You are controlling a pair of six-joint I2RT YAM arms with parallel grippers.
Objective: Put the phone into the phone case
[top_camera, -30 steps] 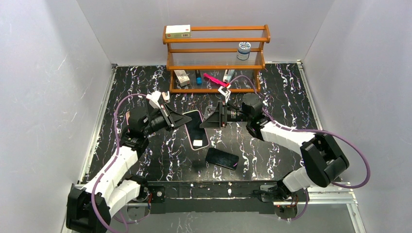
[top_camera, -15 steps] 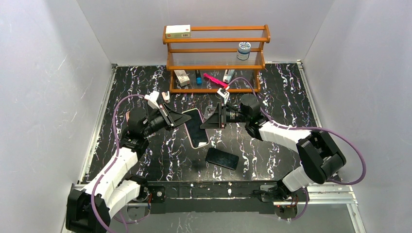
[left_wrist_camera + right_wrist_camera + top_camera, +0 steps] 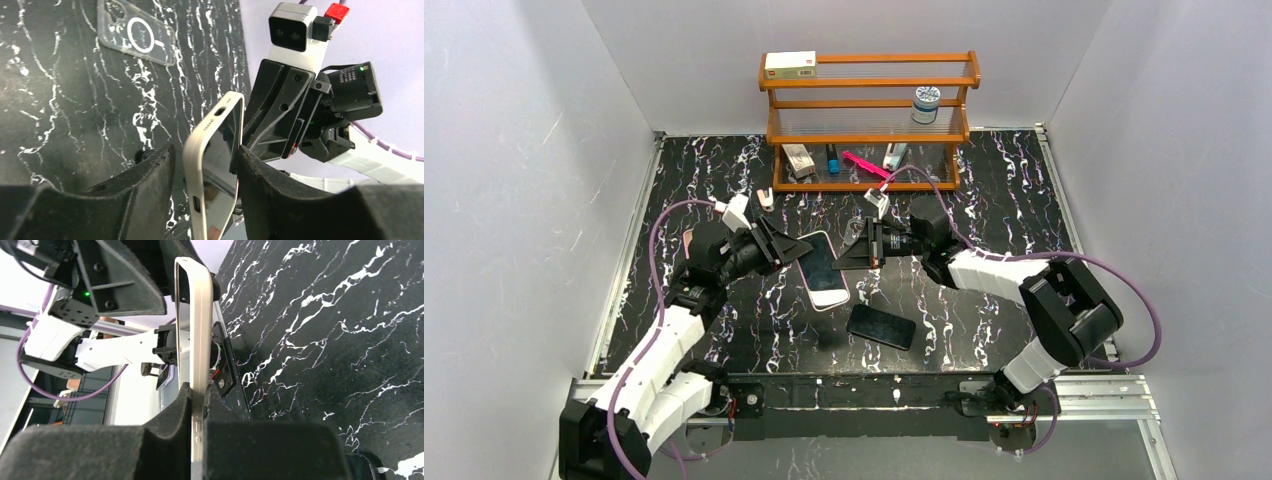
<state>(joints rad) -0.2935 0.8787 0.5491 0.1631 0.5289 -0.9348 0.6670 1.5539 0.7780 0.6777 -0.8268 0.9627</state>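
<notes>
The phone [image 3: 822, 268], pale-rimmed with a dark screen, hangs tilted above the middle of the table between both grippers. My right gripper [image 3: 852, 254] is shut on its edge; in the right wrist view the pads [image 3: 175, 415] press both faces of the phone [image 3: 192, 315]. My left gripper [image 3: 794, 247] stands open around the opposite end: in the left wrist view the phone [image 3: 212, 165] sits between the fingers [image 3: 150, 175] with a gap on the left side. The clear phone case [image 3: 881, 327] lies flat on the table, also seen from the left wrist as the phone case [image 3: 137, 37].
A wooden shelf [image 3: 869, 85] stands at the back with a white box [image 3: 790, 65], a jar [image 3: 926, 104] and several small items on the bottom tier. White walls close in the black marbled table [image 3: 1014, 210] on three sides.
My right gripper has shut on the phone and my left gripper has opened off it. The phone has shifted slightly downwards, along with both grippers.
</notes>
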